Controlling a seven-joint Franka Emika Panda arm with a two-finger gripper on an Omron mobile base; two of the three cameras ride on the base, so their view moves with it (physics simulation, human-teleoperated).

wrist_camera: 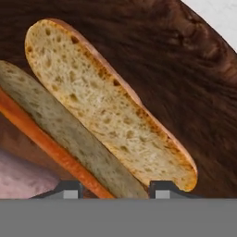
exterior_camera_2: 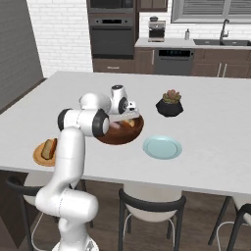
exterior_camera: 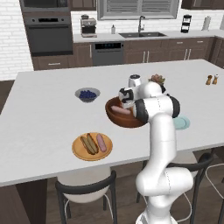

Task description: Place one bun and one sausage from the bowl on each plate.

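Observation:
My gripper (wrist_camera: pixel 114 190) reaches down into the dark wooden bowl (exterior_camera: pixel 114 118) and is shut on a split golden-brown bun (wrist_camera: pixel 111 111); its finger tips press both sides of the bun's near end. A pink sausage (wrist_camera: pixel 18 178) lies beside the bun in the bowl. The orange-tan plate (exterior_camera: pixel 78 154) at the front left holds a bun (exterior_camera: pixel 89 143) and a sausage (exterior_camera: pixel 101 142). The pale blue plate (exterior_camera_2: pixel 162 147) lies bare to the right of the bowl (exterior_camera_2: pixel 117 138).
A small grey bowl of blueberries (exterior_camera: pixel 87 94) stands left of the wooden bowl. A black plant pot (exterior_camera_2: pixel 169 104) sits behind it to the right. Salt and pepper shakers (exterior_camera: pixel 211 80) stand far right. Chairs line the counter's near edge.

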